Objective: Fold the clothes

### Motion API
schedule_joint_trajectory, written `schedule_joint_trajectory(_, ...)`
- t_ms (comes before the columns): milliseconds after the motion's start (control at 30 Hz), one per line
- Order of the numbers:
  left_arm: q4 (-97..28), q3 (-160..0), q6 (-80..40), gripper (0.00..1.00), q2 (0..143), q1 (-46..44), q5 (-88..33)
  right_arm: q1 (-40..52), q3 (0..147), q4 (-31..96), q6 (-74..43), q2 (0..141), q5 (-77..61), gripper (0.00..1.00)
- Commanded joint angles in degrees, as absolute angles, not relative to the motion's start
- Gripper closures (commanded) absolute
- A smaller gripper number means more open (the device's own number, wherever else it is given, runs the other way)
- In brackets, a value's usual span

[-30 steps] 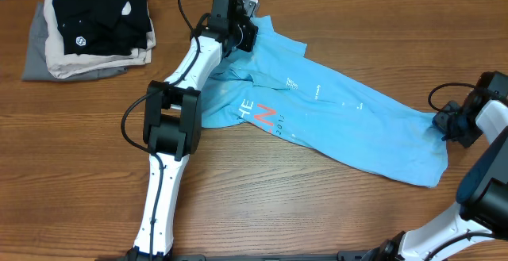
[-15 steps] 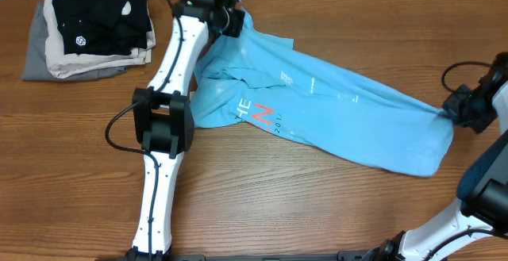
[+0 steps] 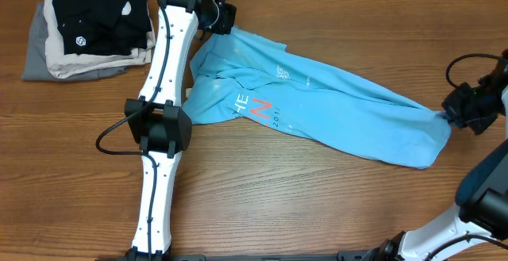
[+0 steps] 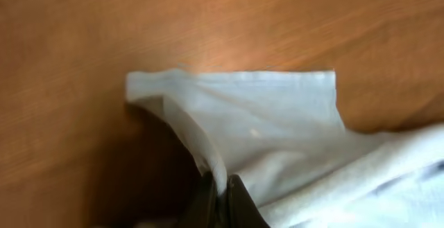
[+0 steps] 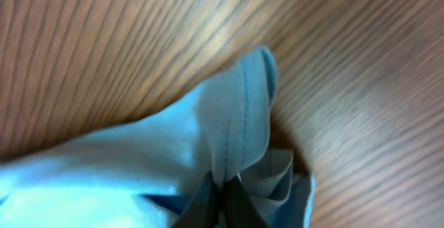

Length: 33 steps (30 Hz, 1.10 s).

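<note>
The clothes (image 3: 317, 102), a sky-blue T-shirt with white and red lettering, lie stretched across the table from upper left to right. At the shirt's far top-left corner my left gripper (image 3: 225, 24) is shut on a fold of fabric; the left wrist view shows the pale cloth (image 4: 257, 120) pinched between the dark fingers (image 4: 239, 204) of the left gripper (image 4: 222, 186). At the right end my right gripper (image 3: 448, 117) is shut on the hem, and the right wrist view shows the right gripper (image 5: 220, 190) pinching a stitched edge (image 5: 239, 117) of it.
A stack of folded garments (image 3: 87, 27), black on top of beige and grey, sits at the back left. The left arm (image 3: 163, 126) reaches from the front edge across the table beside the shirt. Bare wood surrounds the shirt.
The left gripper has carried its corner farther back and left, the right gripper has risen. The shirt's far edge is lifted off the table between them.
</note>
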State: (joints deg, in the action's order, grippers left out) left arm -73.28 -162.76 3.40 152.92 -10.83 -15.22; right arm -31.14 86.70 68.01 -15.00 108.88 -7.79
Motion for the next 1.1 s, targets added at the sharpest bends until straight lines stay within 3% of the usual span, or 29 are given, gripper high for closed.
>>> schedule_joint_trajectory(0,-78.5,-165.75,3.62,0.96,151.57,-10.39,-14.55,-31.2,88.25,70.78,-15.05,106.61,-11.22,0.96)
schedule_joint_trajectory(300,-90.0,-165.91,3.64,0.96,151.57,-7.99,-10.13,-31.14,86.96,77.03,-14.96,106.61,-10.79,0.96)
schedule_joint_trajectory(533,-96.14,-164.86,1.26,0.96,151.59,-5.19,0.19,-31.14,80.16,74.52,-15.03,106.61,-9.72,0.96)
schedule_joint_trajectory(933,-96.82,-155.17,1.08,0.94,151.59,-2.04,-3.64,-31.16,75.57,71.16,-21.47,106.61,-3.31,0.96)
schedule_joint_trajectory(1067,-96.82,-149.45,1.08,0.84,151.59,-2.04,-4.03,-31.16,75.57,70.08,-21.47,106.61,-3.22,0.96)
